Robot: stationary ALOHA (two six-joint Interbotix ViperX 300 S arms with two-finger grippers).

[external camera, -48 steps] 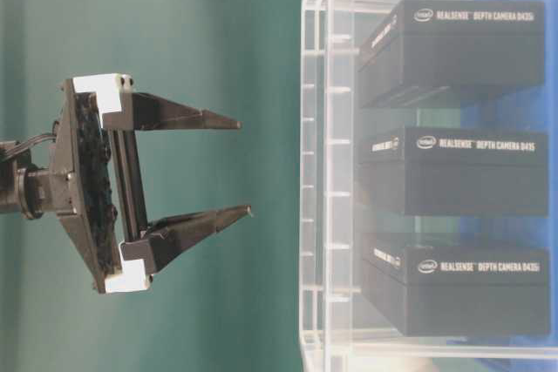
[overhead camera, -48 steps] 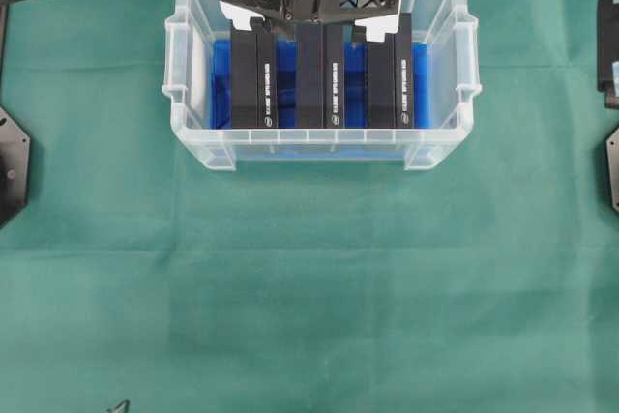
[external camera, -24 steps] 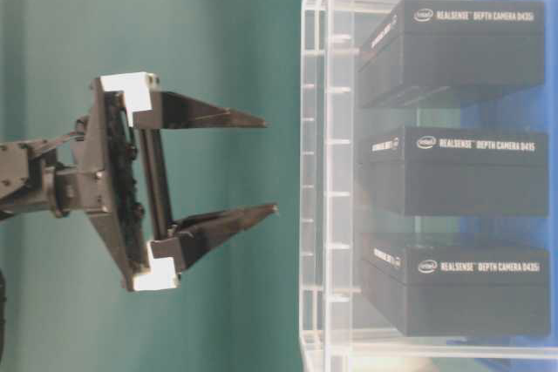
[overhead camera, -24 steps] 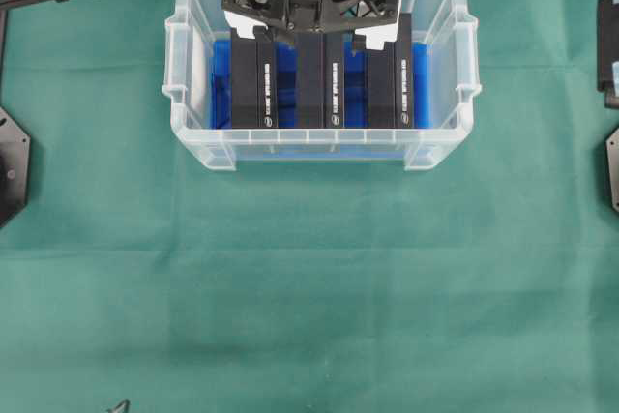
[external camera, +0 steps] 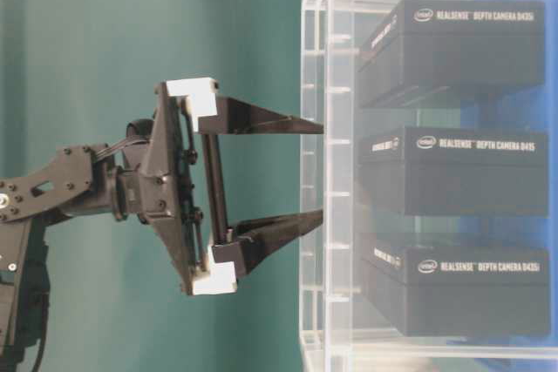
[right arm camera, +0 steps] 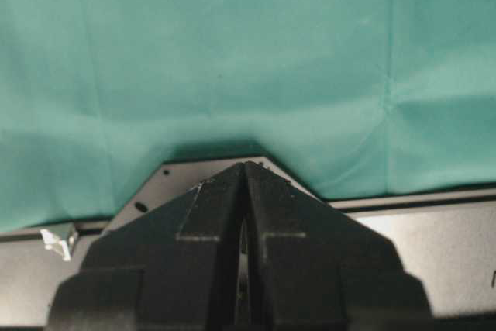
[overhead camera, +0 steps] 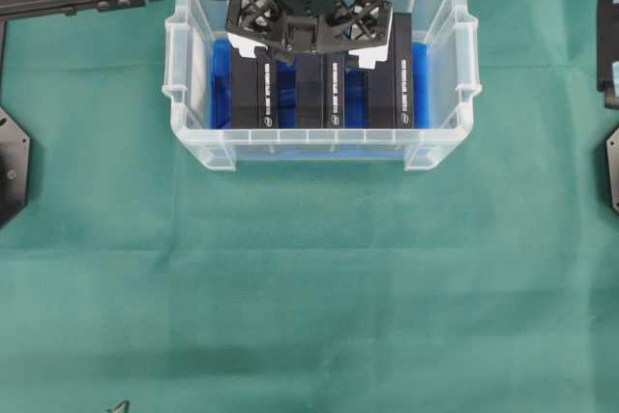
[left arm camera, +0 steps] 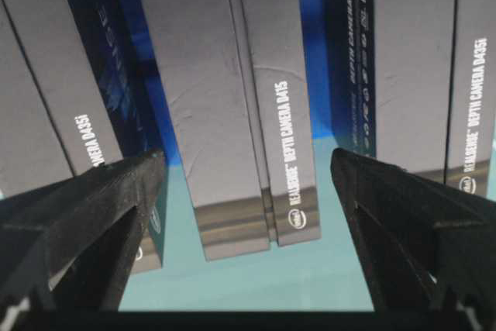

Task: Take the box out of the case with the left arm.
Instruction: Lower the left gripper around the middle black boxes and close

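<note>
Overhead exterior, wrinkled green cloth [overhead camera: 319,278], clear case [overhead camera: 440,142] resting on it

The cloth [overhead camera: 309,287] on the worktop was plain green. The case [overhead camera: 189,94] was clear plastic with a bright blue bottom. Three boxes [overhead camera: 253,84] were black (white lettering). The left pincer [overhead camera: 309,45] was black with white fittings.

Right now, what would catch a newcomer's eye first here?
The clear case with its blue lining, at the top centre of the green cloth, holding three black boxes side by side. Directly above them hangs the left hand, open, its fingers straddling the middle box.
</note>
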